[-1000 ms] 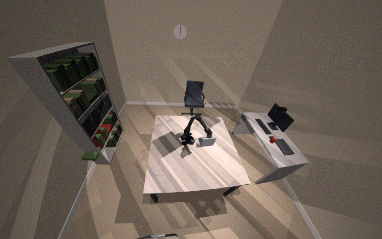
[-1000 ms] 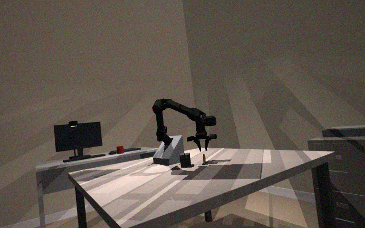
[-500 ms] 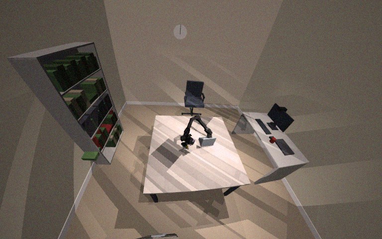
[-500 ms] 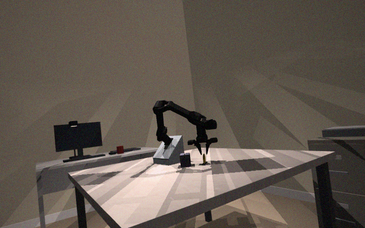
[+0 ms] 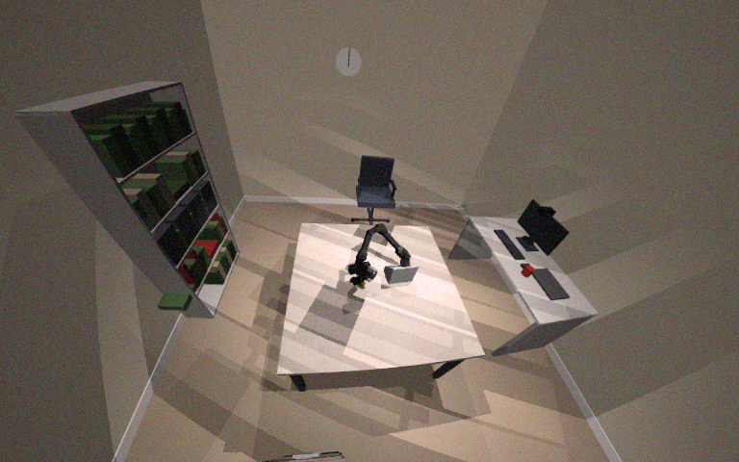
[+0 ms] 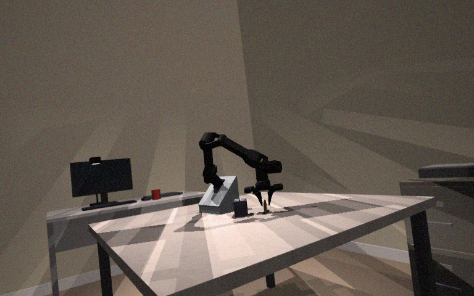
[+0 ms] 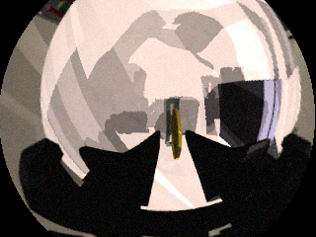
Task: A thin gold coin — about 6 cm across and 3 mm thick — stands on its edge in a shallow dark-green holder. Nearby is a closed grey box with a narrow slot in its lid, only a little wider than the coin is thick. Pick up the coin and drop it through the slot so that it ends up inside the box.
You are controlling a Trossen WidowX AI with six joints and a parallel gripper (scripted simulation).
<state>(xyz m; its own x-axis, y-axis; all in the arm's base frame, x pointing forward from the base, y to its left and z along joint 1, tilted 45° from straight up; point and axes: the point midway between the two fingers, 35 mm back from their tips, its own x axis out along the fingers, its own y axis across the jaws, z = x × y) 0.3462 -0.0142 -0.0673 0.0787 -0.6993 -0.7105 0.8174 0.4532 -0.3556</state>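
The gold coin (image 5: 362, 285) (image 6: 265, 206) (image 7: 177, 134) stands on its edge in the dark-green holder (image 6: 266, 212) (image 7: 168, 123). My gripper (image 6: 265, 204) (image 7: 173, 133) points down over it and is partly open. In the exterior view the fingertips are on either side of the coin's upper part, with gaps; in the wrist view the coin is nearer the right fingertip. The closed grey box (image 5: 371, 270) (image 6: 240, 208) (image 7: 242, 111) stands beside the coin, to the right in the wrist view. The slot in its lid cannot be made out clearly.
A grey-blue sloped block (image 5: 400, 273) (image 6: 220, 198) stands at the arm's base, on the box's far side from the coin. All stand on the white table (image 5: 403, 326) (image 6: 223, 251). A side desk (image 5: 572, 309) holds a monitor (image 5: 543, 227) (image 6: 101, 177) and red mug (image 5: 526, 269) (image 6: 155, 194).
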